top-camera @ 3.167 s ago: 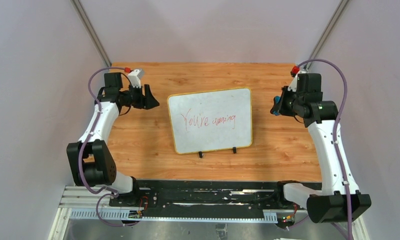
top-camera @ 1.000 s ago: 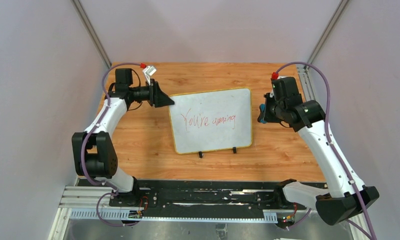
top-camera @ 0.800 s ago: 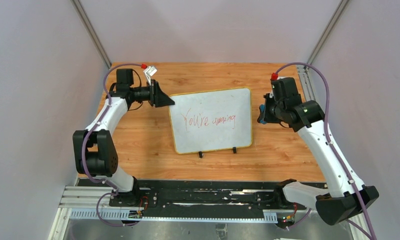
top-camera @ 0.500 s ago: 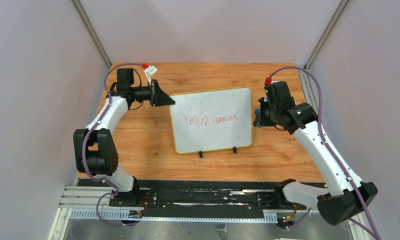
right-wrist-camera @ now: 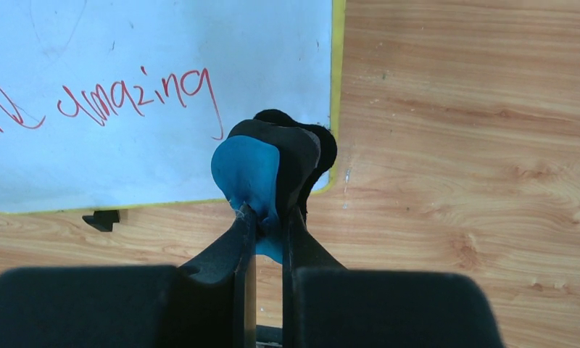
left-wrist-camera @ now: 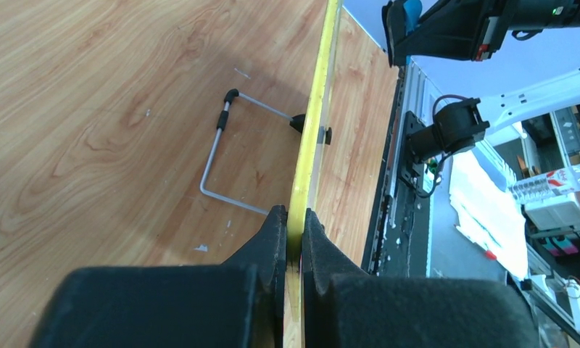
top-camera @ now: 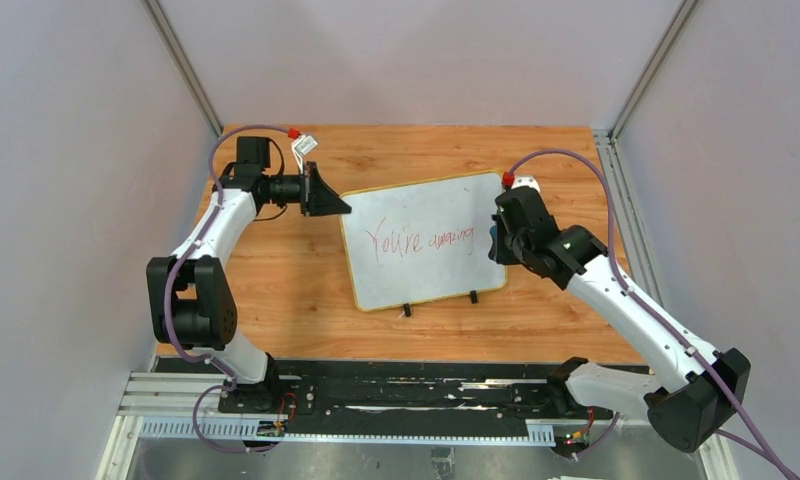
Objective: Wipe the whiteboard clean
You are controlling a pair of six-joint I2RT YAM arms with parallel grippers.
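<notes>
Right hand's (right-wrist-camera: 265,217) eraser (right-wrist-camera: 247,170) now over whiteboard (top-camera: 416,270)

Stretches the left arm forward, wrist turned inward, with the left gripper (left-wrist-camera: 293,221) pinched tight on the rim of the whiteboard (top-camera: 426,275). Extends the right arm diagonally inward from its base, with the right gripper (right-wrist-camera: 265,217) aimed downward and clamped on the blue eraser (right-wrist-camera: 247,170).

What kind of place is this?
Probably a robotics lab test cell: left arm and right arm bolted to a metal rail at a wooden table, plain panels around it, cluttered shelves beyond.
</notes>
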